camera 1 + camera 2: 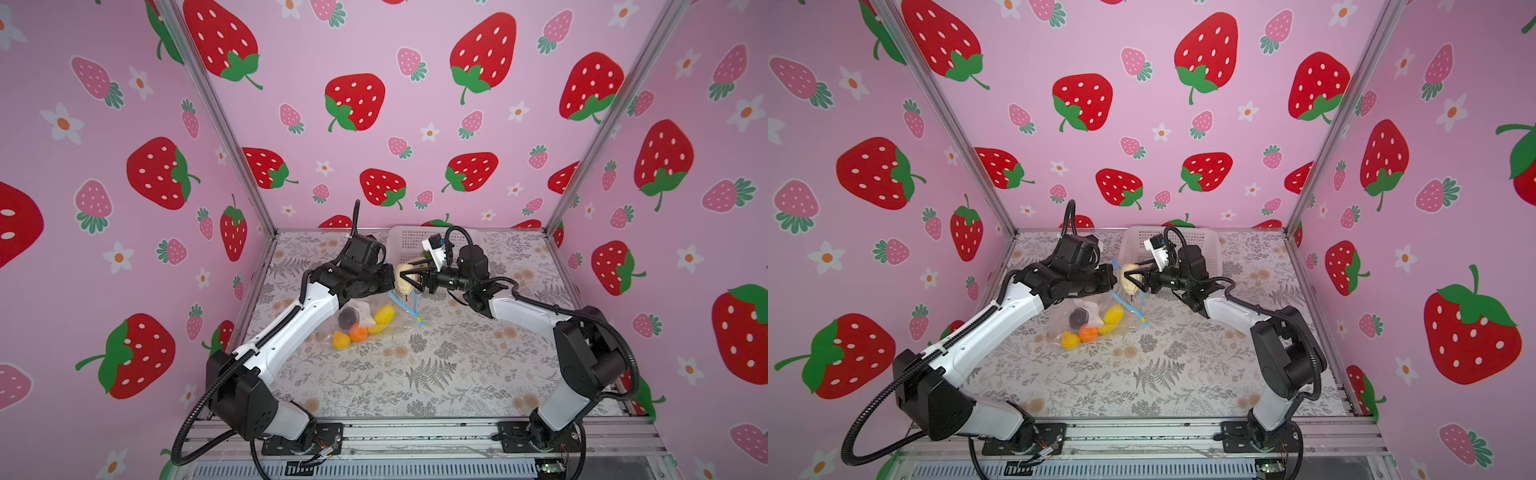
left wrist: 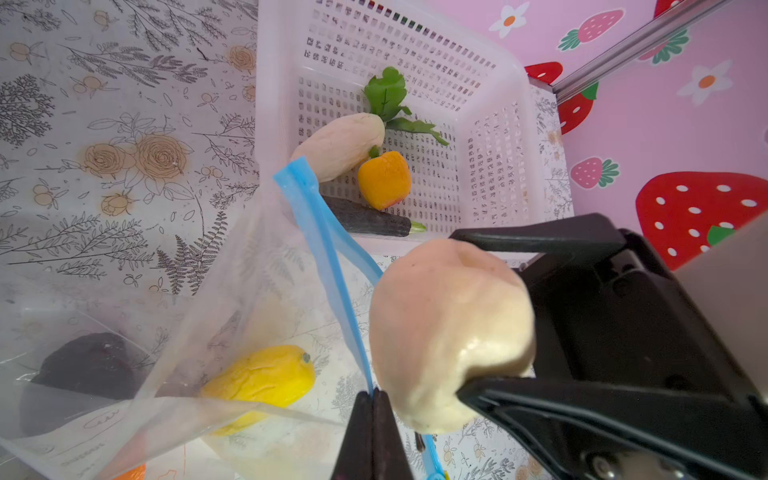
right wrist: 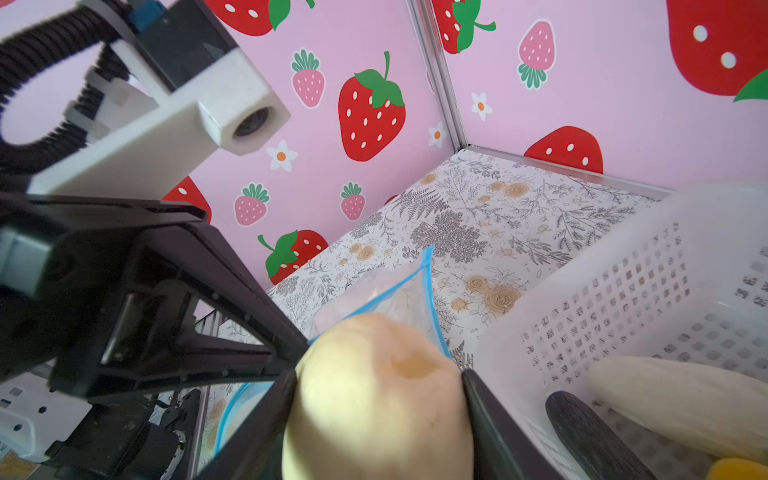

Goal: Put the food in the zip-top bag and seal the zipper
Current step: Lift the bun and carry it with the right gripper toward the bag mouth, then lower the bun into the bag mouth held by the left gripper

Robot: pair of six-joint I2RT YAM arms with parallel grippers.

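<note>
The clear zip-top bag (image 1: 365, 320) lies on the table with its mouth lifted. It holds yellow (image 2: 262, 374), orange (image 1: 358, 332) and dark (image 2: 83, 365) food pieces. My left gripper (image 2: 374, 395) is shut on the light blue zipper (image 2: 328, 257) and holds that edge up. My right gripper (image 3: 378, 399) is shut on a beige round food piece (image 1: 404, 277), held in the air beside the raised mouth, close to the left gripper. In both top views the two grippers meet in front of the basket.
A white perforated basket (image 2: 519, 104) stands at the back of the table. In it lie a white radish with green leaves (image 2: 340, 145), an orange piece (image 2: 384, 178) and a dark elongated piece (image 2: 370, 218). Pink strawberry walls enclose the floral table (image 1: 436, 374).
</note>
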